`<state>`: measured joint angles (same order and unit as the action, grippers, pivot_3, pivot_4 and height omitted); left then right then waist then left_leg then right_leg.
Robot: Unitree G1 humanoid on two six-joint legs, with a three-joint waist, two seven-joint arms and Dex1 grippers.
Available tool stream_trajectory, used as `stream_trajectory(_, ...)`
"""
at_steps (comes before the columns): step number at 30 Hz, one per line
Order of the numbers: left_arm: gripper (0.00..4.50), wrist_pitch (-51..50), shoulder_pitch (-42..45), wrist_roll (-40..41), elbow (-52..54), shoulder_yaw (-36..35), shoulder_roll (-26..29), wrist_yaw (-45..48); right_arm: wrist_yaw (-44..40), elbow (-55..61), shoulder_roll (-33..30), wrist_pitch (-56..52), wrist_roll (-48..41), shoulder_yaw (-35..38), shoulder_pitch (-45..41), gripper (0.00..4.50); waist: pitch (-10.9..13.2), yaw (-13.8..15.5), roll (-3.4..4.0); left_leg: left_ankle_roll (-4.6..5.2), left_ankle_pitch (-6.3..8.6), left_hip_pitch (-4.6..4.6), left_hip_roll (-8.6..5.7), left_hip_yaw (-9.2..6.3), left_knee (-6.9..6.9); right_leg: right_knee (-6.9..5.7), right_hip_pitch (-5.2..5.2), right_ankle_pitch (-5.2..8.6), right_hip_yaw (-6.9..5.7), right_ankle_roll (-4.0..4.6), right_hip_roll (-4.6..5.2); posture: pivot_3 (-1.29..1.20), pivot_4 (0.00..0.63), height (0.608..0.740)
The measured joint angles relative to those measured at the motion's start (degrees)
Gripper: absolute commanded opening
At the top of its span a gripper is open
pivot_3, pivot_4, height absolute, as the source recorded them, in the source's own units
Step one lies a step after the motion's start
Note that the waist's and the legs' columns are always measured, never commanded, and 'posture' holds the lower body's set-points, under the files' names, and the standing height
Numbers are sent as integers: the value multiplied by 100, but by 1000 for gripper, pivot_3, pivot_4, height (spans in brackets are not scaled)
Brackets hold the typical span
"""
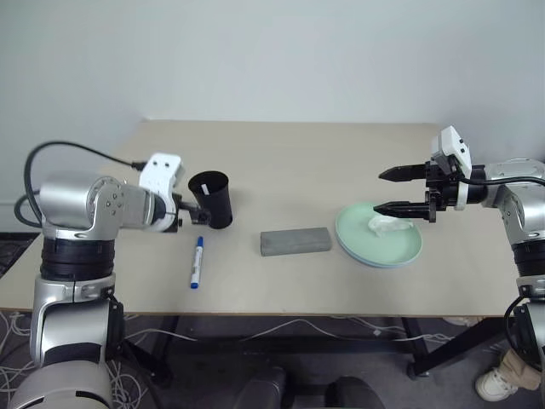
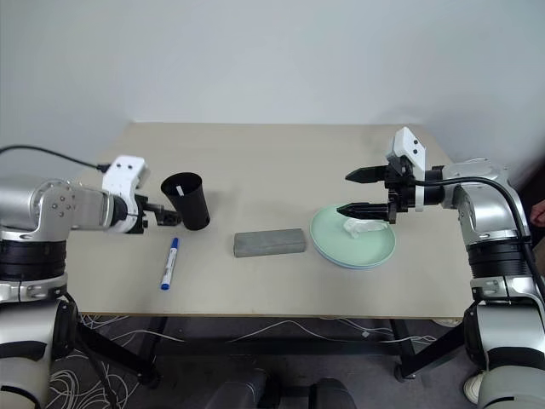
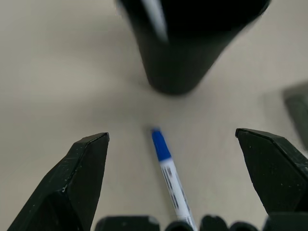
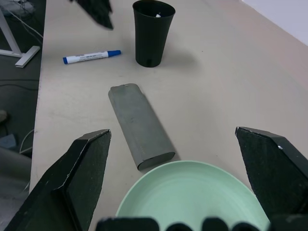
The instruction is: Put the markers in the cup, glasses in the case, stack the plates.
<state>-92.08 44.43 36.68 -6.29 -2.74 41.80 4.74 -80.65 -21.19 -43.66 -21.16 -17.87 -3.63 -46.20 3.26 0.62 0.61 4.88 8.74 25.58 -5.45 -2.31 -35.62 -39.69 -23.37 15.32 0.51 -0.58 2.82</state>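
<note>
**Markers half sorted; plates stacked, case shut**

Blue-capped marker (image 1: pixel 197 262) lies loose on the table (image 1: pixel 281 158) near the front edge, not yet in the cup. The left gripper (image 3: pixel 173 180) hangs over it, tilted down, fingers spread wide and empty, the pen lying between them in the wrist view.

Just beyond the marker stands the black cup (image 1: pixel 211 199), upright, with a white sliver showing inside; I judge that to be the other marker, already placed.

At mid-table the grey case (image 1: pixel 295 242) lies closed. The glasses are presumably inside, though I cannot confirm it.

To its right the mint plate (image 1: pixel 379 234) sits on the blue one, whose rim peeks out beneath. A white plastic wad (image 1: pixel 385 224) rests on top. The right gripper (image 1: pixel 409 190) hovers above the plates, wide open, holding nothing.

Outstanding, by my reading: one marker.
</note>
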Motion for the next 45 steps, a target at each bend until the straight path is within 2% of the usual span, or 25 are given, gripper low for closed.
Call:
stream_trajectory(14, 4477, 0, -177, 1999, -864, 32, 16, -2231, 62, 259, 9, -90, -3, -5, 196, 4500, 0, 7, -4, 1, 1, 3, -1, 8, -2, 2, 0, -2, 6, 6, 6, 0, 0, 709)
stream_trajectory(20, 4477, 0, -202, 2505, -1019, 136, 37, -2866, 83, 277, 61, -102, -4, -55, 199, 4500, -1, 8, -5, 1, 1, 3, -1, 11, -4, 2, 1, -3, 8, 7, 8, 0, 0, 709)
stream_trajectory(28, 4477, 0, -191, 2874, -1145, 190, 20, -3238, 124, 382, 81, -113, -9, -63, 259, 4500, -1, 10, -6, 1, 1, 3, -1, 11, -4, 3, 1, -3, 6, 7, 8, 0, 0, 709)
stream_trajectory(36, 4477, 0, 386, 3219, -1416, 158, -156, -3516, 173, 414, 98, -125, -9, -63, 267, 4500, -1, 8, -9, 1, 1, 5, -1, 13, -11, 2, 3, -2, 5, 6, 10, 0, 0, 709)
stream_trajectory(45, 4477, 0, 291, 3201, -1810, 113, -624, -3931, 250, 455, 165, -125, -9, -64, 294, 4500, -1, 9, -12, 0, 0, 6, -1, 11, -17, 3, 1, -3, 9, 6, 8, 0, 0, 709)
